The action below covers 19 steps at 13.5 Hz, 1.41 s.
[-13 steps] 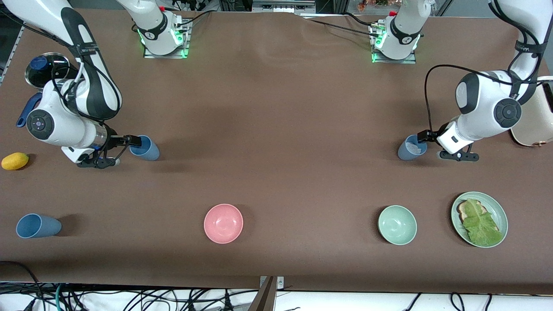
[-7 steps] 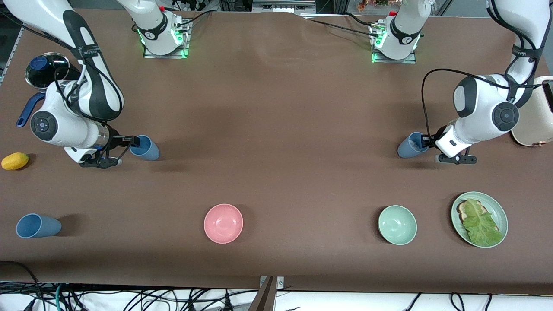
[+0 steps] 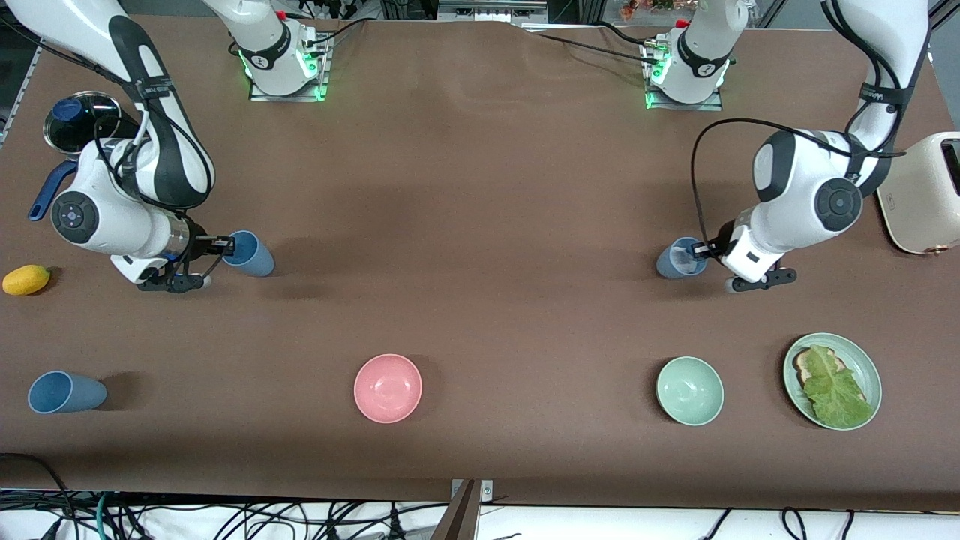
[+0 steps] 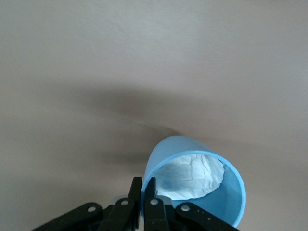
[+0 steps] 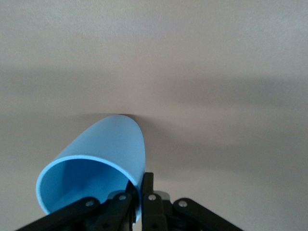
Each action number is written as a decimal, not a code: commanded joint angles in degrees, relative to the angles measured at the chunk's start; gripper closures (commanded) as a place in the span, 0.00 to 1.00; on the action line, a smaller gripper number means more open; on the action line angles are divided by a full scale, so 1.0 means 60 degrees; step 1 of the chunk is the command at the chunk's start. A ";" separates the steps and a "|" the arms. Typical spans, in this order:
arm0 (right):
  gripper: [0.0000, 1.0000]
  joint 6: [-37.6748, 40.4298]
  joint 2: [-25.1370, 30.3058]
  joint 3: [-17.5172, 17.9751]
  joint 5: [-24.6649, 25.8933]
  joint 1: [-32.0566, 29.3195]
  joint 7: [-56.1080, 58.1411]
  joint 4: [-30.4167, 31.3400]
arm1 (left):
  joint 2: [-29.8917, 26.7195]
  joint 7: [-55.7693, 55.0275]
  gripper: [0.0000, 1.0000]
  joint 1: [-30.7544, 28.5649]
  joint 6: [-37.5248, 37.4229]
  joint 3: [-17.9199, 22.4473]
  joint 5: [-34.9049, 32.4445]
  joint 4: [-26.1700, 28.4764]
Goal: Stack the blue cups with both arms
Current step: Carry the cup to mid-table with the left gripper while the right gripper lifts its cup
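My right gripper (image 3: pixel 225 244) is shut on the rim of a blue cup (image 3: pixel 253 255), which is upright, low at the right arm's end of the table. In the right wrist view the fingers pinch the wall of that cup (image 5: pixel 96 159). My left gripper (image 3: pixel 702 249) is shut on the rim of a greyer blue cup (image 3: pixel 677 260), also upright, low at the left arm's end. In the left wrist view this cup (image 4: pixel 226 202) shows a whitish patch inside. A third blue cup (image 3: pixel 64 392) stands upright, nearer the front camera than the right gripper.
A pink bowl (image 3: pixel 388 388), a pale green bowl (image 3: pixel 690 390) and a green plate (image 3: pixel 870 371) with toast and lettuce sit nearer the front camera. A cream toaster (image 3: pixel 926 195) stands beside the left arm. A yellow fruit (image 3: pixel 26 279) and a metal pan (image 3: pixel 75 120) lie by the right arm.
My left gripper has closed on the greyer cup's rim and moved with it toward the table's middle. My right gripper with its cup has barely moved.
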<state>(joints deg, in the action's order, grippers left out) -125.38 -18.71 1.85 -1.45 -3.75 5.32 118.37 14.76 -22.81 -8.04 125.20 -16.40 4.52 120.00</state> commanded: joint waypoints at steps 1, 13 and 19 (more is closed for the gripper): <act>1.00 0.0182 0.0115 0.0058 0.0095 -0.0064 0.0138 -0.0288 | 0.0074 -0.2488 1.00 0.0065 -0.0827 -0.1363 0.0141 -0.1028; 1.00 0.5089 -0.0193 0.0102 0.0154 0.0140 0.0930 -0.5240 | 0.2989 -0.6011 1.00 0.3097 0.0549 -0.1720 -0.1103 -0.3227; 1.00 0.5106 -0.0120 0.0117 -0.0345 0.1457 -0.1043 -0.5446 | 0.2888 -0.6012 0.00 0.3127 0.0419 -0.1677 -0.1221 -0.3271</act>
<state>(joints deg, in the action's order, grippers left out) -96.25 -18.70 2.55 -2.58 2.51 3.66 87.97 32.78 -57.46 10.22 129.19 -26.93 -1.08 101.52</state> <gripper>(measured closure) 0.947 0.780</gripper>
